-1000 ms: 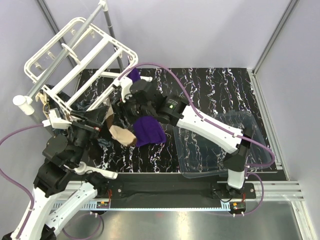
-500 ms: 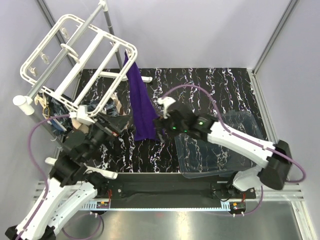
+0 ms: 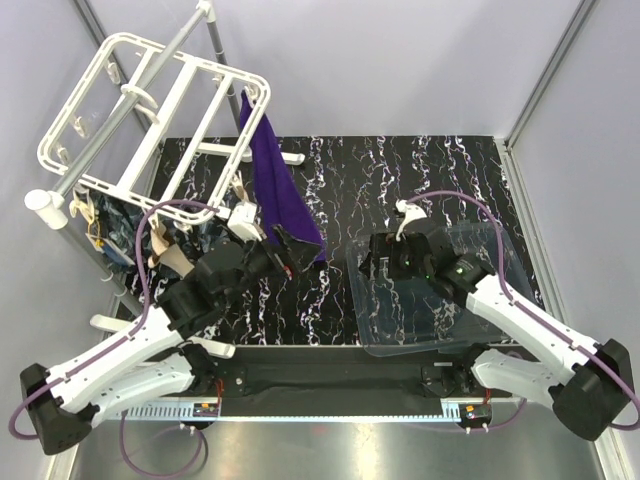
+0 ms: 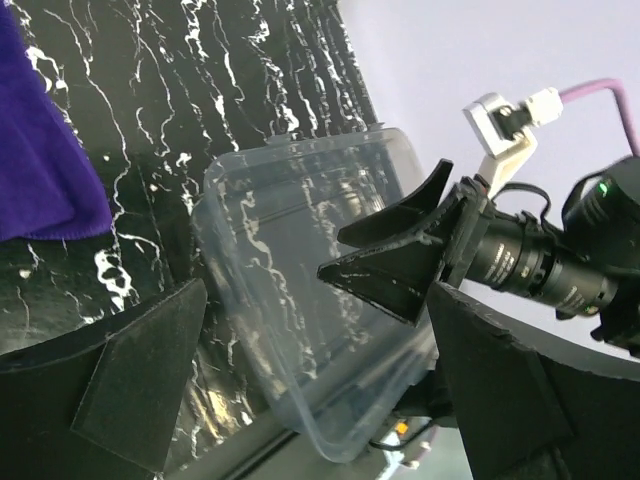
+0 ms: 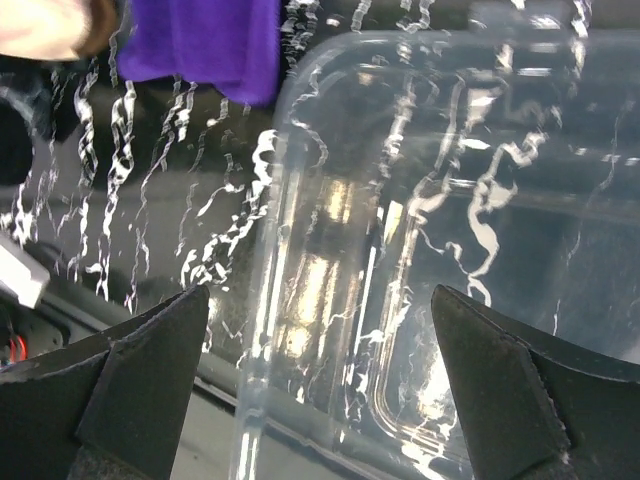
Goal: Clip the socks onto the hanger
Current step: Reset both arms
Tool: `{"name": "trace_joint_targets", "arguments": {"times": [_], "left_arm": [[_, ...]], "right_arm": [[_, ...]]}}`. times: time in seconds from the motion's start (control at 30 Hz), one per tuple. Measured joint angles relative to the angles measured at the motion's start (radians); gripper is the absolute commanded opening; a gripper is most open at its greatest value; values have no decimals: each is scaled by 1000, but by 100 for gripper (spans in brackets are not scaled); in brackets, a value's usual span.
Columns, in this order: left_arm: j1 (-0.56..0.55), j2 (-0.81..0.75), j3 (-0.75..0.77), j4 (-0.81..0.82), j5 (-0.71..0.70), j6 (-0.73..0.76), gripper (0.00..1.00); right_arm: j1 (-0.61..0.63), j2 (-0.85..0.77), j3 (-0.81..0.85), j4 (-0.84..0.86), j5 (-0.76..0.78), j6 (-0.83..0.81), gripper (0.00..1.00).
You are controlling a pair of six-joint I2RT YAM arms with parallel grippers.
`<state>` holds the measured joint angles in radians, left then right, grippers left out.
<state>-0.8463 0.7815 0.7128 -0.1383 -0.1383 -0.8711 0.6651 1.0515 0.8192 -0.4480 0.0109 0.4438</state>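
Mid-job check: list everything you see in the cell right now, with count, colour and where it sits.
hanger: one, white, tilted, upper left above the table
purple sock: one, purple, hanging from the hanger's right corner
beige socks: at least two, beige, hanging under the hanger's near edge at left; exact count unclear
pole: one, grey, running diagonally across the hanger
bin: one, clear plastic, right side of the table
table: one, black with white veins, under everything
left gripper: one, black fingers, open, by the purple sock's lower end
right gripper: one, black fingers, open, over the bin's left part
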Motion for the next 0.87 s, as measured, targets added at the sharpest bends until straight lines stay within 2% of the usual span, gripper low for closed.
{"name": "trace_joint_targets", "arguments": {"times": [0.2,0.57,0.67,0.87], "left_arm": [[-32,-12,-62,91,-65,53,99],[-32,-122,-173,111,-95,74,99],[-32,-147,-187,111,-94,79,99],[-32,-216,-249,118,-93,80,99]], "right_arm": [[-92,-43,-130,79,-89,93,100],[-93,-40,-174,137,-97,195,100],[-93,-98,-209,153,-91,202,100],[-93,-313,-311,174,-55,227,100]]}}
